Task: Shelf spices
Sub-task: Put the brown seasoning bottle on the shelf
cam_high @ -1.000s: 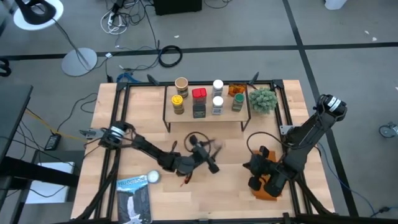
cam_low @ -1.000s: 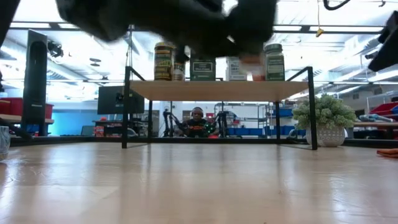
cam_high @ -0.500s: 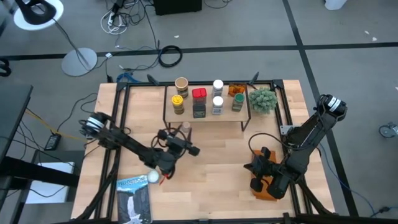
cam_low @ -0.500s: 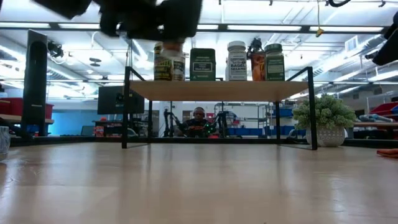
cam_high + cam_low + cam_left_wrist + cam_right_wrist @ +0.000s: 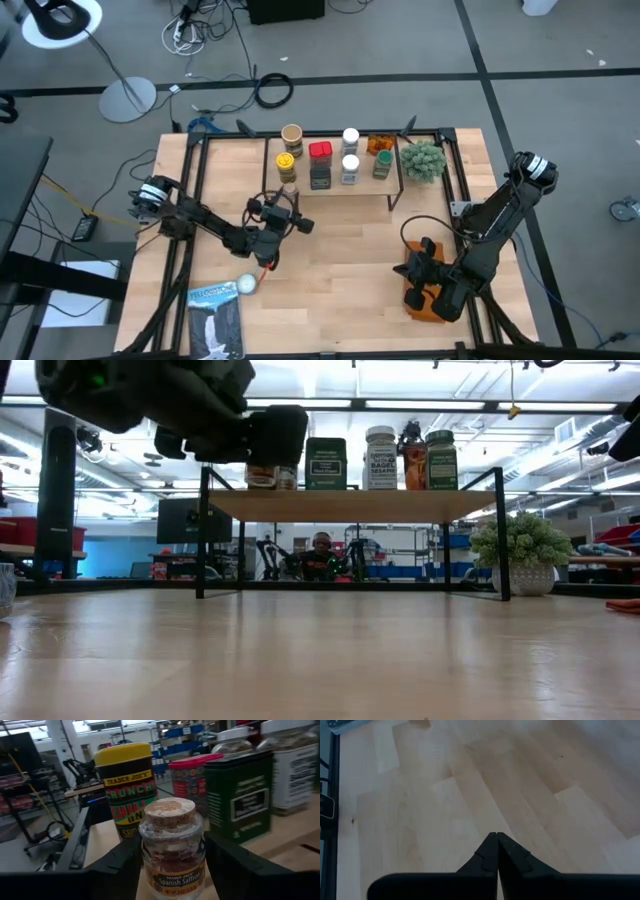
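Note:
Several spices stand on the shelf (image 5: 335, 185): among them a yellow-lidded jar (image 5: 124, 785), a red-lidded tin (image 5: 189, 780) and a dark green tin (image 5: 239, 795). My left gripper (image 5: 287, 203) is at the shelf's front left corner, shut on a small glass saffron jar (image 5: 172, 850) with a cork lid. That jar stands just before the yellow-lidded one. A white-lidded jar (image 5: 245, 285) lies on the table near the front left. My right gripper (image 5: 412, 272) hovers shut over the table's right part, holding nothing. My left gripper pinches the saffron jar's glass body (image 5: 150, 865) below the cork, one finger (image 5: 112, 870) on each side. The fingers lie level and reach in from the table's near side. The jar stands upright; its base is cut off, so whether it rests on the shelf board cannot be told.
A potted plant (image 5: 423, 160) stands right of the shelf. A blue-and-white booklet (image 5: 215, 315) lies at the front left, an orange cloth (image 5: 428, 305) under my right arm. Bare wood (image 5: 470, 795) stretches between the arms and under the shelf.
My left gripper has carried the saffron jar from the table's middle toward the left and the far edge, up to the shelf's front left corner. It has swung round from pointing rightward to pointing at the shelf. Its hold has stayed the same.

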### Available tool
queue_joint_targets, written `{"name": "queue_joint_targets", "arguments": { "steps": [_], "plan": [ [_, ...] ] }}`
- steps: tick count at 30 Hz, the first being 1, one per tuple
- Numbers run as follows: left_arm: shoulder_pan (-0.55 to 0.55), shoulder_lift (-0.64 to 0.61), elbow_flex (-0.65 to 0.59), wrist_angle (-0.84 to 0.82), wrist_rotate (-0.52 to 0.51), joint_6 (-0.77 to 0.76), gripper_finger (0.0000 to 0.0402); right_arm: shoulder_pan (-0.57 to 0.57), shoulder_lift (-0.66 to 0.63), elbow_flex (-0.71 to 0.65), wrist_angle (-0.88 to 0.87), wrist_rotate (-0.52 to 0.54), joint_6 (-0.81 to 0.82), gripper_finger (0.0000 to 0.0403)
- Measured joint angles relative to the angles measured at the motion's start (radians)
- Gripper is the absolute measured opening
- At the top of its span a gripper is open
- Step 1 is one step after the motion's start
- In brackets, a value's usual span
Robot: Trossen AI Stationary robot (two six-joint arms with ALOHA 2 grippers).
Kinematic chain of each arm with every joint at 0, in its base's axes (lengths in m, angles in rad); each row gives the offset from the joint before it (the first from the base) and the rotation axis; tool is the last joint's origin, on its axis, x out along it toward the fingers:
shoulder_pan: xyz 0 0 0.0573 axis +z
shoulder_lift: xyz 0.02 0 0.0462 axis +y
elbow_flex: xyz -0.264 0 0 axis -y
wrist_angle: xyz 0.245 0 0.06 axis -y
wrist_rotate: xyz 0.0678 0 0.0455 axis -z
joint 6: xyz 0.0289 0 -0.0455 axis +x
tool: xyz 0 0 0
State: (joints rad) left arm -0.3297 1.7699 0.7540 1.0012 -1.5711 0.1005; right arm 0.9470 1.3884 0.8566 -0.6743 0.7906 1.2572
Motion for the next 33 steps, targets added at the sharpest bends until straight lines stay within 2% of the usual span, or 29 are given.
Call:
{"name": "queue_joint_targets", "arguments": {
  "steps": [17, 33],
  "plan": [
    [0.130, 0.000, -0.027, -0.005, 0.002, -0.035, 0.0198, 0.000, 0.000, -0.001, 0.000, 0.000, 0.002, 0.0001],
    [0.138, 0.000, -0.027, 0.003, 0.041, -0.138, 0.0198, 0.000, 0.000, -0.001, 0.009, 0.000, 0.003, 0.0001]
  ]
}}
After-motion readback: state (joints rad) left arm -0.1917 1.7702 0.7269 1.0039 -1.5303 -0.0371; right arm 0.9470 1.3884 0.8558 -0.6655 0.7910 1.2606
